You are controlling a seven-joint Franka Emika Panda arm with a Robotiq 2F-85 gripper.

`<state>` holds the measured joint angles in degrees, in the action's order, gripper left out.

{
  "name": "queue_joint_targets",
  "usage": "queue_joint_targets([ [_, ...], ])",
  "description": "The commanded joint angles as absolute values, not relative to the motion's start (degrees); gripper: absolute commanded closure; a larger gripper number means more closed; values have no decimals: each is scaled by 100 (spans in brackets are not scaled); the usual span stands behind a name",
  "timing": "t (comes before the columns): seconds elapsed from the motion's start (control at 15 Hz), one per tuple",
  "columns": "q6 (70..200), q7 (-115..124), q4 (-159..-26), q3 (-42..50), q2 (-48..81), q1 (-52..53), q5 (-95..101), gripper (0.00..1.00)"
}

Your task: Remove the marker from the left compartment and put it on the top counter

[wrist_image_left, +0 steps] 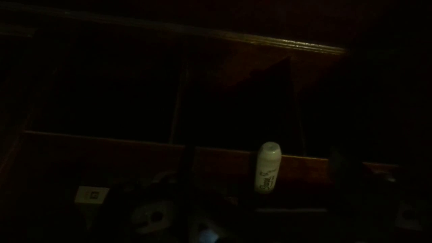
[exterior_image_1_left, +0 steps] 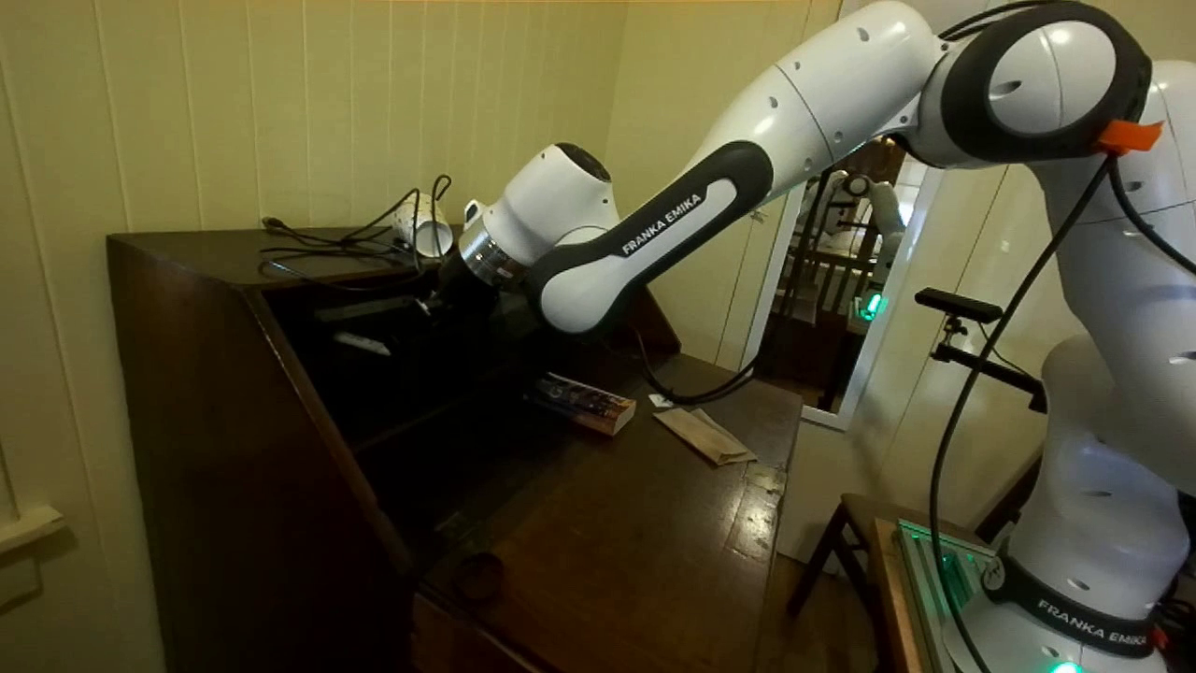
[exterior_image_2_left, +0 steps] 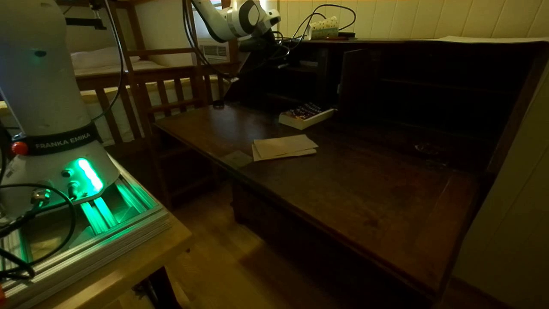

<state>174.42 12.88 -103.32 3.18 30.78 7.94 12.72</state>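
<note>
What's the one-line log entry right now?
Gripper at left compartment | Marker not yet on top counter | Grip open and empty

Shadow apparently hides one end of the marker

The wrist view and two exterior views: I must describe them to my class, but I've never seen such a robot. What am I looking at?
The machine is a white and black jointed robot arm labelled Franka Emika. Cameras outside it took both exterior views; one on its wrist took the dim wrist view. The arm reaches into a dark brown wooden desk, whose fold-down writing surface bears a thick paperback book and folded beige papers. A pale speckled cup lies on the narrow wooden top counter. The slim pale marker is in the dark wooden left compartment; the black gripper looks open, seemingly holding nothing.
</note>
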Motion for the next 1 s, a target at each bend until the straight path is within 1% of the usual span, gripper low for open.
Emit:
queue_joint_targets([
  [0.0,17811,1790,-10037,931,3412,1413,1370,0],
  [0.4,17860,2329,-9752,1453,3756,1998,1181,0],
  [0.93,17771,2855,-9269,1742,4148,2129,1158,0],
])
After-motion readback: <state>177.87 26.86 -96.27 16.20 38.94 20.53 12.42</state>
